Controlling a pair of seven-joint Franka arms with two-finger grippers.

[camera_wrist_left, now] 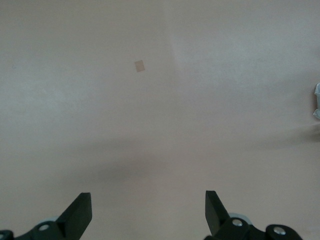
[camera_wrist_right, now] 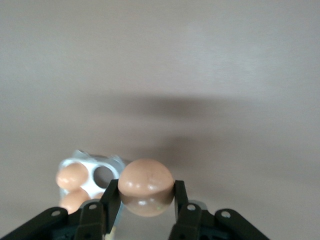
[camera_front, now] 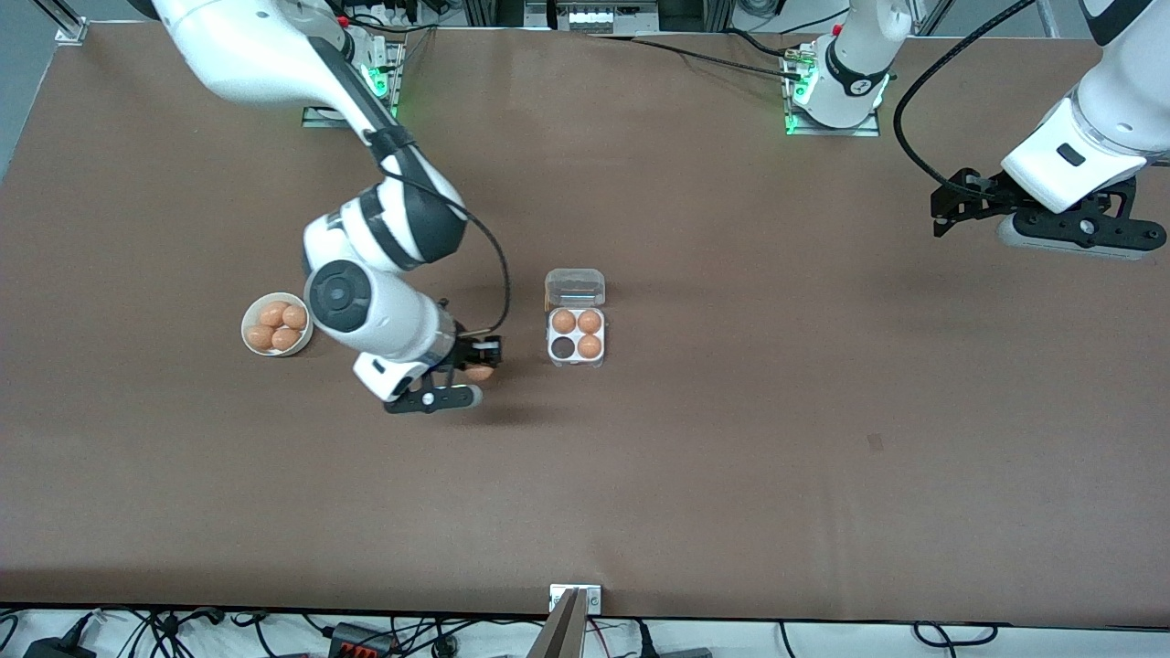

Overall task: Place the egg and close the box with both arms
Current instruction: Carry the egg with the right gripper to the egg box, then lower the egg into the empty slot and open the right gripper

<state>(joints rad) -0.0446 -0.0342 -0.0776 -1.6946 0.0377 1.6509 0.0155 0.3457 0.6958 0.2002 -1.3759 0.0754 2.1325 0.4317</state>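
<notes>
My right gripper (camera_front: 475, 373) (camera_wrist_right: 146, 196) is shut on the egg (camera_front: 480, 373) (camera_wrist_right: 146, 186), an orange-brown one held between both fingers. It hangs over bare table between the bowl and the box. The box (camera_front: 576, 338) (camera_wrist_right: 88, 169) sits mid-table with its clear lid (camera_front: 575, 288) folded open toward the robots. Three of its cells hold eggs, and the cell (camera_front: 562, 347) (camera_wrist_right: 103, 175) nearest the front camera on the right arm's side is empty. My left gripper (camera_front: 1068, 241) (camera_wrist_left: 148, 207) waits open over bare table at the left arm's end.
A round white bowl (camera_front: 249, 340) with several more eggs stands toward the right arm's end, beside the right arm's wrist. A small tape patch (camera_front: 875, 443) (camera_wrist_left: 139, 66) lies on the brown table (camera_front: 731, 457). A metal bracket (camera_front: 575, 599) sits at the table edge nearest the camera.
</notes>
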